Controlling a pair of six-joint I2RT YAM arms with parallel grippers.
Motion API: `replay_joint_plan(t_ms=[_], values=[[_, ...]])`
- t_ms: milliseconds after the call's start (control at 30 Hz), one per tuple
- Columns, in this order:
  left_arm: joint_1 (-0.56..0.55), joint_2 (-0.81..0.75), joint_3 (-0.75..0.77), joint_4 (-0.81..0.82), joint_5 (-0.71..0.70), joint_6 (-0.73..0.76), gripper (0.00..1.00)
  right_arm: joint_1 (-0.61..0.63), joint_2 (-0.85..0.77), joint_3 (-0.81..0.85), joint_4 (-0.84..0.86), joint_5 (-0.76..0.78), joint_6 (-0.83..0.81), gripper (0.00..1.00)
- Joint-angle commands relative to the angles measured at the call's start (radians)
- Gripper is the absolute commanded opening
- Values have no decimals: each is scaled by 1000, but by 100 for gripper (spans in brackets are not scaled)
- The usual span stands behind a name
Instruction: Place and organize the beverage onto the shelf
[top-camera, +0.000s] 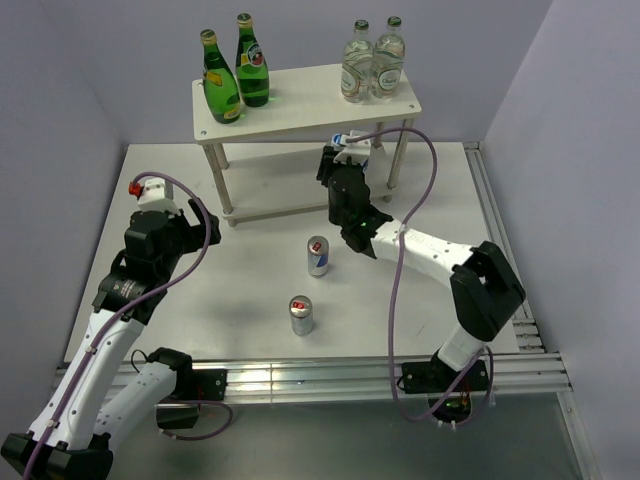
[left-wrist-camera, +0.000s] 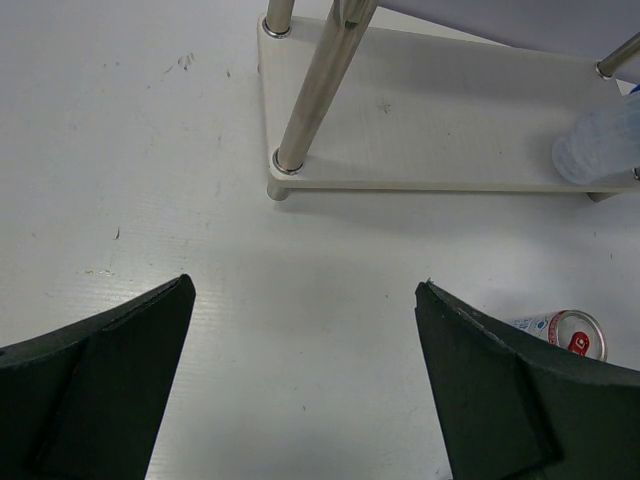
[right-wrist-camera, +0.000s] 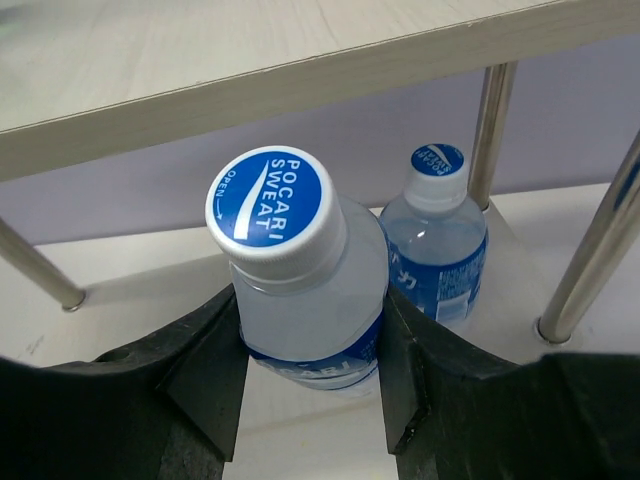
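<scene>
White tabletop (top-camera: 230, 300): right gripper (right-wrist-camera: 308, 375) clamps a clear, blue-capped water bottle (right-wrist-camera: 300, 290) within the shelf (right-wrist-camera: 250, 60); left gripper (left-wrist-camera: 305, 380) gapes wide.

Top view: the water bottle (top-camera: 345, 141) is largely hidden by the right gripper — only its cap end shows. Left wrist view: a can (left-wrist-camera: 560, 332) is part-covered by the left fingers (left-wrist-camera: 490, 400); a pale bottle (left-wrist-camera: 603, 145), blurred, is cut by the right edge. Right wrist view: the right fingers (right-wrist-camera: 200, 380) flank the water bottle's base.
</scene>
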Motion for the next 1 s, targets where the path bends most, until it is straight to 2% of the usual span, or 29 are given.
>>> replay_joint_plan(t_ms=[0,300,533,733,800,867,933,967], values=[[3,-6,-6,35,11,10,99,-49,18,97,212,-12,11,0],[3,6,-4,37,14,13,99,-96,107,77,264,-18,71,0],[3,12,-4,37,12,12,99,-99,161,71,325,-15,41,0],[3,15,-3,37,11,12,99,-101,214,117,304,34,21,0],[3,17,-3,35,12,12,99,-102,222,132,292,49,16,36],[3,17,-3,35,12,13,99,-101,230,135,295,54,10,68],[3,17,-3,35,12,12,99,-104,233,142,281,59,13,80],[3,17,-3,37,12,13,99,-103,234,140,278,57,13,96]])
